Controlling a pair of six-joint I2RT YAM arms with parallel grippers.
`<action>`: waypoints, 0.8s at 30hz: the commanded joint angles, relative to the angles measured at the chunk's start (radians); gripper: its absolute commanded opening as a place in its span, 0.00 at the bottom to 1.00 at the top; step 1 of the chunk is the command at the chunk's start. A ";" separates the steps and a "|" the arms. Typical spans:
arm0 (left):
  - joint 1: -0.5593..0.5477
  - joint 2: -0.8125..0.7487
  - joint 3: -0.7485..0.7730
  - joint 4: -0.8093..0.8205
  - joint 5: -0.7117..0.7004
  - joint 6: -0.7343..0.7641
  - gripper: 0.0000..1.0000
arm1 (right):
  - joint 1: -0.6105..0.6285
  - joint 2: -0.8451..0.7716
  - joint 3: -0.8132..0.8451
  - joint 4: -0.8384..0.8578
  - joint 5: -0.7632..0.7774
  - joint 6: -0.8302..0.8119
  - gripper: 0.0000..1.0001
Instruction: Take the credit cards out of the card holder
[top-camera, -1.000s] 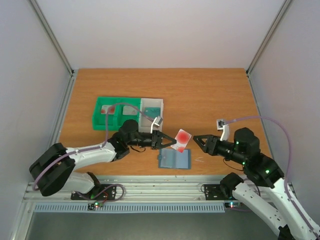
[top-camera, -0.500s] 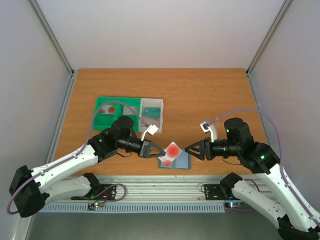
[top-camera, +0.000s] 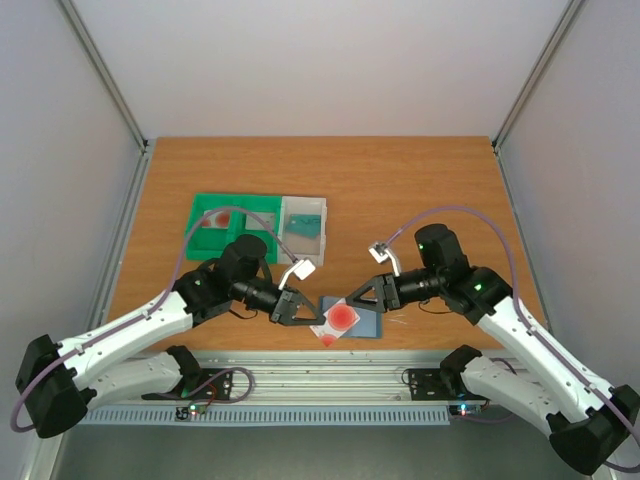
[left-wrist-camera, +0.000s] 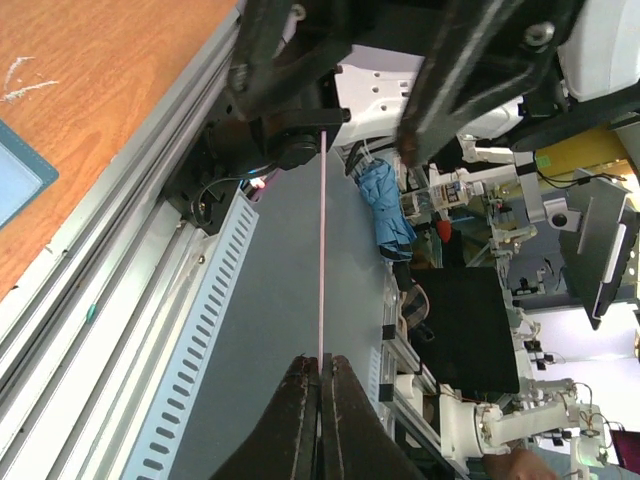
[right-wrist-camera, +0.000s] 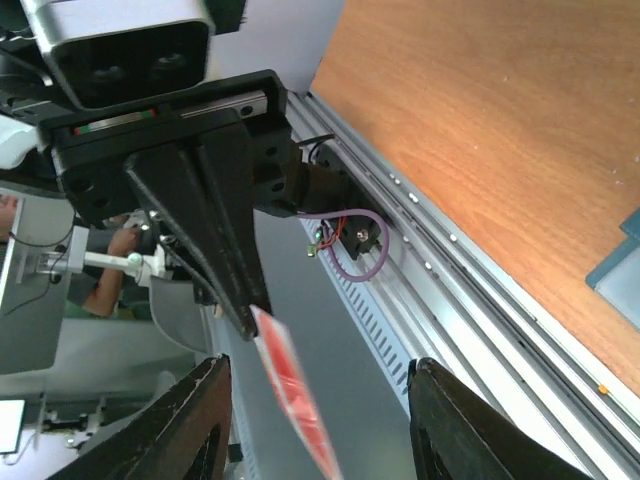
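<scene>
High above the holder (top-camera: 372, 322), which lies flat at the desk's (top-camera: 420, 180) near edge, the left fingers (top-camera: 296, 306) are pinched shut on the edge of a pale card (top-camera: 341, 318) with a red round mark. The card is tilted above the holder's left half; they do not touch. From the left wrist it is a thin pink line seen edge-on between the closed tips. The right fingers (right-wrist-camera: 205, 420) stand apart, one on each side of the card's free end, touching nothing. Behind, a green tray (top-camera: 196, 232) holds a red-marked card (top-camera: 220, 216) and a white tray (top-camera: 303, 201) a teal card (top-camera: 306, 226). Any print is too small to read.
</scene>
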 joint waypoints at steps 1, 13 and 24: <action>-0.003 -0.018 0.009 0.037 0.054 0.014 0.00 | 0.007 0.029 -0.060 0.171 -0.104 0.079 0.48; -0.003 0.008 0.035 0.029 0.052 0.017 0.01 | 0.007 0.056 -0.150 0.421 -0.225 0.207 0.04; -0.002 -0.105 0.124 -0.069 -0.274 -0.057 0.58 | 0.006 -0.073 -0.166 0.416 0.011 0.282 0.01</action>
